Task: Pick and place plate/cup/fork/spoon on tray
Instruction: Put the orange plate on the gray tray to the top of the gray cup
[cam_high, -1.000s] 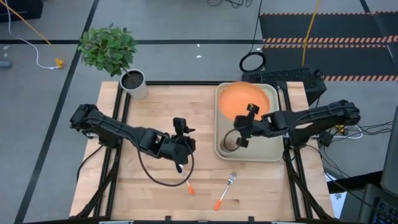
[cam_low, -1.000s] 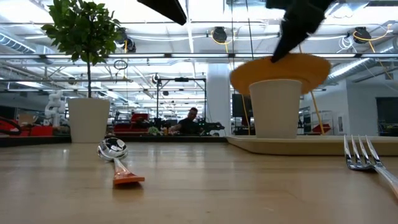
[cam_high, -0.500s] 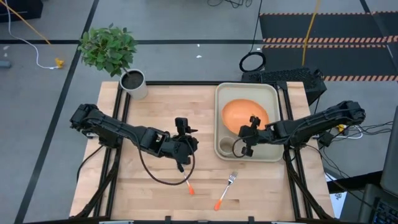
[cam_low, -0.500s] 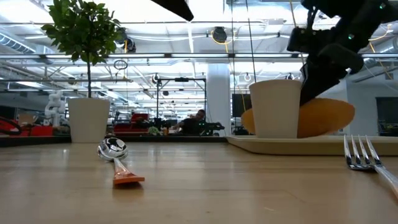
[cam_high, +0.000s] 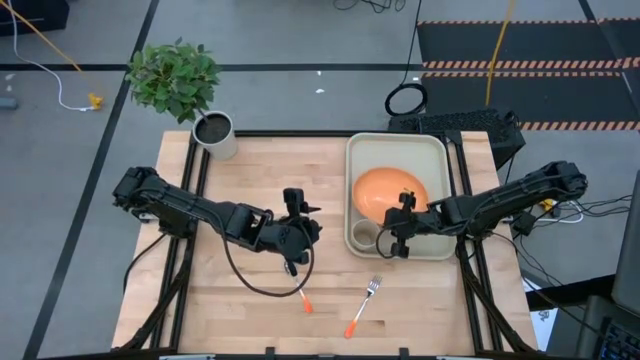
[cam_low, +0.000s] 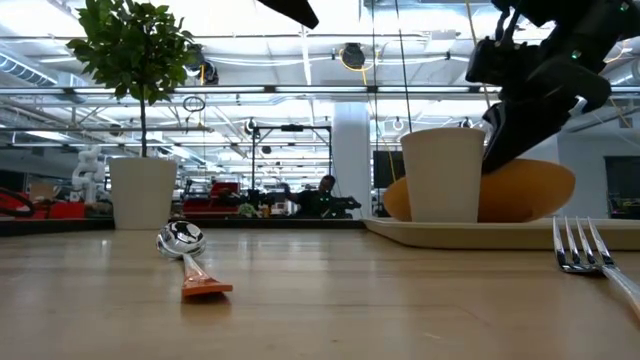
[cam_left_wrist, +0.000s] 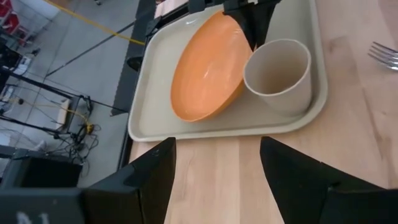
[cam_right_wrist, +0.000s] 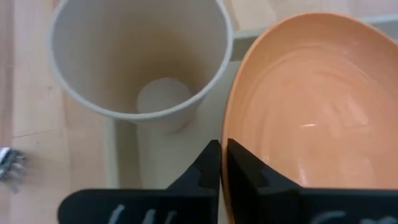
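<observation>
The right hand, closed on the plate's rim, has lowered it into the tray beside the cup; release comes next, while the open left hand waits mid-surface.

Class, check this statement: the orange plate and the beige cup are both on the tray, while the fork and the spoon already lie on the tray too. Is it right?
Wrong in one respect. The plate and cup are on the tray, but the fork and spoon lie on the wooden table, outside the tray. The high view shows this.
</observation>
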